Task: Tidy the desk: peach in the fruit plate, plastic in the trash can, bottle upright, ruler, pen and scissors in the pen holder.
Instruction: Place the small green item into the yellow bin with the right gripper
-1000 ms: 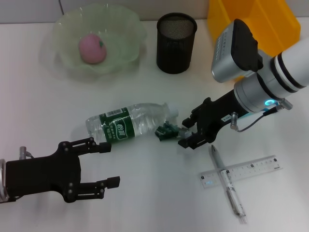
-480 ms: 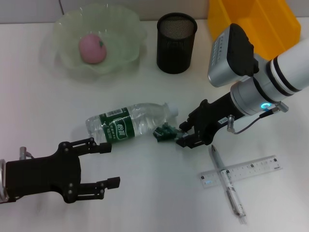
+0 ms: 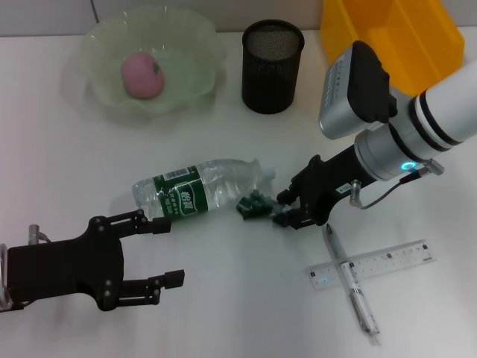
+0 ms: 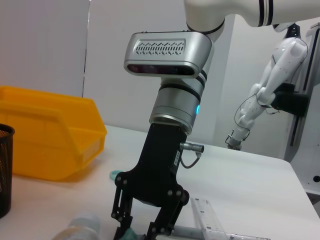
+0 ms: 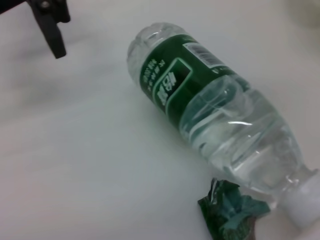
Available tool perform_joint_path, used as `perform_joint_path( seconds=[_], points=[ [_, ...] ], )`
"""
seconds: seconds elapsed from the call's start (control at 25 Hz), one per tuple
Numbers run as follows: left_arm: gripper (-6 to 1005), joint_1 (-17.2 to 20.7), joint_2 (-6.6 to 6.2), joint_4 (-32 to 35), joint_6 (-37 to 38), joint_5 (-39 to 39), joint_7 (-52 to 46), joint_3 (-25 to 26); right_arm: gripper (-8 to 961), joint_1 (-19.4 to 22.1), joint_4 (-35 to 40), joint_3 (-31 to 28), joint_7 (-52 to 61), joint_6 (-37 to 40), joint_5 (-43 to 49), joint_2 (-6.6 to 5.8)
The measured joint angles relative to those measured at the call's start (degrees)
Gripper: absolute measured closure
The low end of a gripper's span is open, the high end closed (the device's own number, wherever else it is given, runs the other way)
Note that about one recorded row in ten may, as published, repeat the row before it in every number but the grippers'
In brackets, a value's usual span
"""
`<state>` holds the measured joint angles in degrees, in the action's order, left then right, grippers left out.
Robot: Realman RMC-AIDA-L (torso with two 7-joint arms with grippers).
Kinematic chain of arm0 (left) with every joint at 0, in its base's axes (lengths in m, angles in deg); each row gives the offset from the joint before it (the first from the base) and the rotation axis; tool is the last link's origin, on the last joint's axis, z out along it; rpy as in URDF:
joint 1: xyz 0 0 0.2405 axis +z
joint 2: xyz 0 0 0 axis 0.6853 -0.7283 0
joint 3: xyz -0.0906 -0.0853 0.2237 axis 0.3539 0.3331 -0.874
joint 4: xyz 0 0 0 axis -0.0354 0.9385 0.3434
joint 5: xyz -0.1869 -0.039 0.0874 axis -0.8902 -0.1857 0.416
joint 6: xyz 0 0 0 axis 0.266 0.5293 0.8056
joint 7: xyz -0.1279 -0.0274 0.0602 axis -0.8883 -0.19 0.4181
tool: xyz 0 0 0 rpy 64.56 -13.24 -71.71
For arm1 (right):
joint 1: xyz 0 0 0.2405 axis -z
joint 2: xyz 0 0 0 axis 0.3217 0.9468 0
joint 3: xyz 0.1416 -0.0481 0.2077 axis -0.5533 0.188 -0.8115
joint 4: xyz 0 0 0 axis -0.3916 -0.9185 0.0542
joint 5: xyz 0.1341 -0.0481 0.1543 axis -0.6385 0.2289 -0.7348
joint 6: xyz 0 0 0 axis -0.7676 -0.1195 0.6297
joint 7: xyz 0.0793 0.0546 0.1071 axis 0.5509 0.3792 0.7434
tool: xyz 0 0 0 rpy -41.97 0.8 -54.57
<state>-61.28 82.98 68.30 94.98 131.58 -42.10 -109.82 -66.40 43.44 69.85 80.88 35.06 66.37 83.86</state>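
Pink peach in pale green plate, black mesh holder, green-labelled clear bottle, yellow bin.

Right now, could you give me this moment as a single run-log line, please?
right gripper: closing, beside plastic scrap | left gripper: open, idle near front | bottle: lying | peach: in fruit plate

Yellow bin cut off (top edge); bottle blurred.
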Motion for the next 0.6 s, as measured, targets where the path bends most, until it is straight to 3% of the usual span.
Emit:
perform_joint_path(
  seconds=[0.08,0.4,0.6],
  points=[
    [256,0.0,0.0,0.0,0.1,0.0,0.0,0.0,513,0.1,-0.1,0.0,-0.8,0.4,-0.7,0.0],
    [260,0.0,-0.13,0.1,0.1,0.0,0.0,0.1,738,1.5,3.4,-0.5,-0.2,4.1,-1.0,-0.31],
    [262,0.0,-0.16,0.1,0.1,0.0,0.0,0.2,804,5.5,13.6,-1.4,3.4,12.2,-0.2,-0.85]
  ],
)
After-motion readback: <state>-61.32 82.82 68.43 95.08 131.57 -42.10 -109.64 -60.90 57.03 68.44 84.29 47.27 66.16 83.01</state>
